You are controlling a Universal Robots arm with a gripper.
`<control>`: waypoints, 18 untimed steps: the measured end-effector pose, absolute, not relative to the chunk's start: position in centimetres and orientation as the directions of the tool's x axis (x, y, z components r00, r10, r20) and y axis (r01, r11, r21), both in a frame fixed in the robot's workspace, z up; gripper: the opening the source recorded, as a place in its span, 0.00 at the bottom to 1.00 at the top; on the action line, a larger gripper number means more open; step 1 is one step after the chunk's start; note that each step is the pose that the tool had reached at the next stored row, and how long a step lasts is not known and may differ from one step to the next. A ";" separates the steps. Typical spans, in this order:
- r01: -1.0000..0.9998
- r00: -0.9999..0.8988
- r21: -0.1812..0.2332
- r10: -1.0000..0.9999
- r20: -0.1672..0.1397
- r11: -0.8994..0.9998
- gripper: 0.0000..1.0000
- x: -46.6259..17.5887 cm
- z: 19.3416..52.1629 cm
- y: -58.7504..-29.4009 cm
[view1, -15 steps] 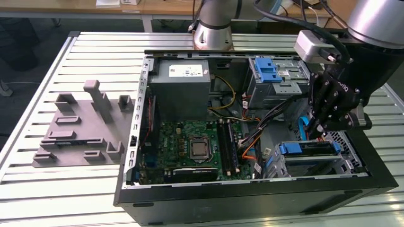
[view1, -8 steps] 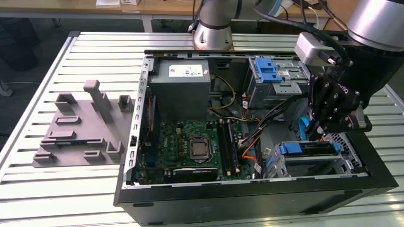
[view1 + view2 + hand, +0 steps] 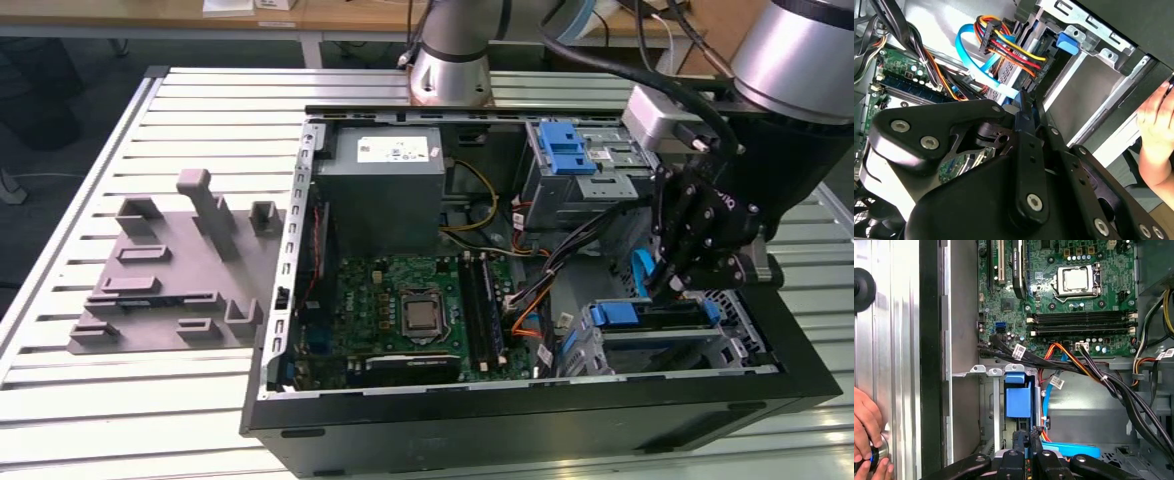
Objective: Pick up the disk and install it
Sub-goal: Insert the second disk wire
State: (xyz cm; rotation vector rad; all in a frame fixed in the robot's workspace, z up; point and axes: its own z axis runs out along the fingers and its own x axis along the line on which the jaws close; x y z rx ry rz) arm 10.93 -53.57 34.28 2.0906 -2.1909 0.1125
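The disk [image 3: 661,322] stands on edge in the lower drive bay at the front corner of the open computer case [image 3: 534,415], on the exterior view's right. Blue plastic shows at both of its ends. My gripper [image 3: 677,288] reaches down inside the case and hangs just above the disk. In both wrist views the two black fingers [image 3: 1019,442] stand close together, shut, with nothing clearly held between them. A blue plastic piece [image 3: 1018,399] of the bay sits right ahead of the fingertips [image 3: 1021,107]. A light blue flat cable [image 3: 970,59] loops close beside them.
Bundles of black, orange and red cables [image 3: 1094,372] cross the case near the bay. The motherboard [image 3: 414,310], a grey power supply box [image 3: 387,185] and an upper metal cage with a blue latch [image 3: 567,150] fill the case. A person's hand [image 3: 866,432] rests outside the case wall. A grey fixture [image 3: 174,270] lies on the table.
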 end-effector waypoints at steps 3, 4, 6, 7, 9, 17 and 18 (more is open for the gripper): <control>-0.999 -0.045 0.023 -0.990 0.131 0.048 0.16 11.0 34.1 -53.6; -0.999 -0.045 0.023 -0.990 0.131 0.048 0.16 11.0 34.0 -53.6; -0.999 -0.045 0.023 -0.990 0.131 0.048 0.16 11.0 33.9 -53.6; -0.999 -0.045 0.023 -0.990 0.131 0.048 0.16 11.0 33.9 -53.6; -0.999 -0.045 0.023 -0.990 0.131 0.048 0.16 11.1 33.8 -53.6; -0.999 -0.045 0.024 -0.991 0.129 0.048 0.16 11.3 33.4 -53.6; -0.999 -0.045 0.024 -0.991 0.129 0.048 0.16 11.3 33.4 -53.6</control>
